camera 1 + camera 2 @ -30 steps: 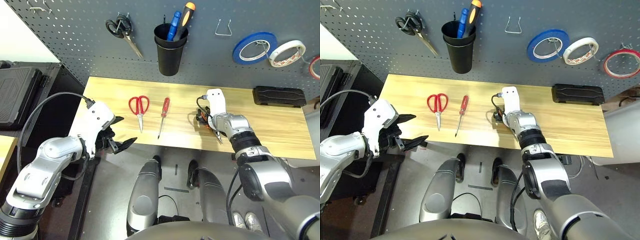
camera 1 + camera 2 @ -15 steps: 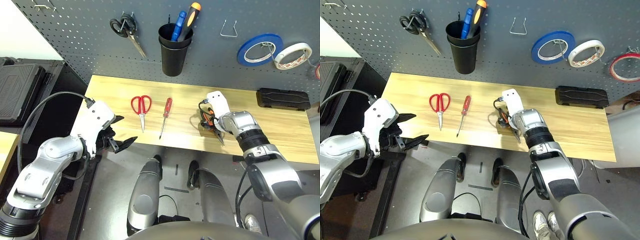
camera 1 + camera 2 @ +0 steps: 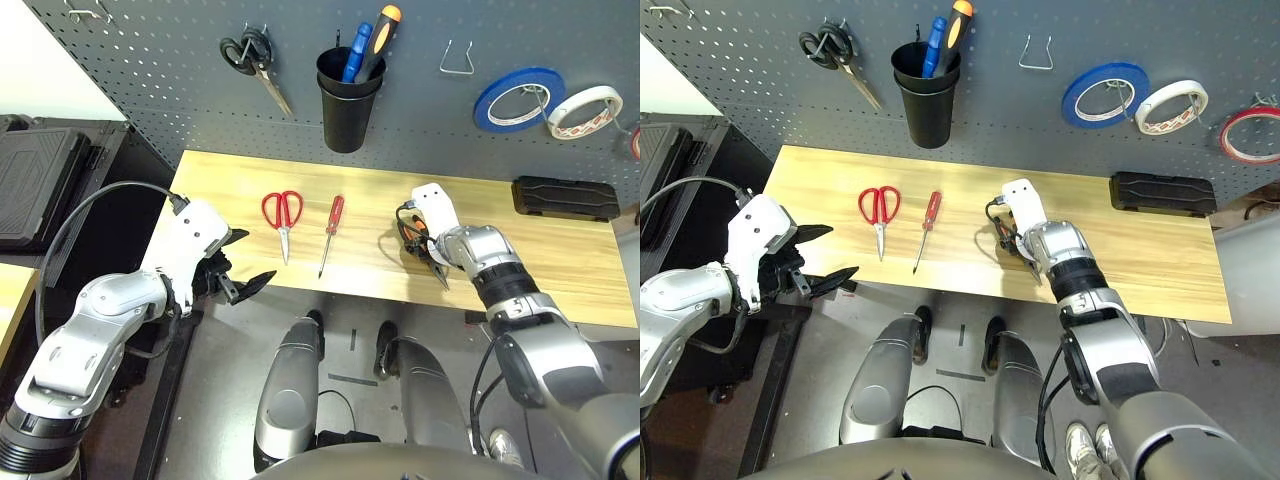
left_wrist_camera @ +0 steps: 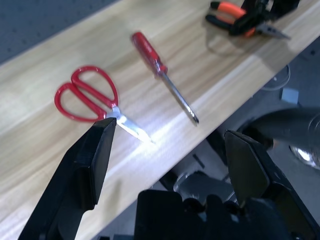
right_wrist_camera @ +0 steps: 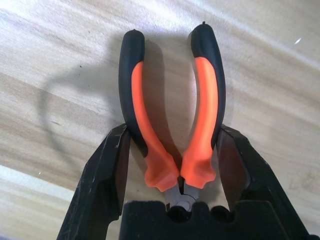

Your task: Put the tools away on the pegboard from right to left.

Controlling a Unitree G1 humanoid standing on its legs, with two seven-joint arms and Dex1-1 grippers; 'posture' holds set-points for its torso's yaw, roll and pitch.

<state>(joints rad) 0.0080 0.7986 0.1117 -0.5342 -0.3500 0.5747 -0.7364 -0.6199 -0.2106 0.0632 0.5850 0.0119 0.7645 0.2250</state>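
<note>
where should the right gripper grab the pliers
Across both handles, close to the pivot. The pliers lie flat on the table, with handles that bow apart toward their tips and narrow near the joint, so a squeeze there closes them together. Come from above on the nose side, as the right gripper does, one finger outside each handle.

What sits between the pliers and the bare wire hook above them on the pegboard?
Nothing visible. The right claw is shut on the pliers, and only bare table and pegboard lie toward the wire hook.
</note>
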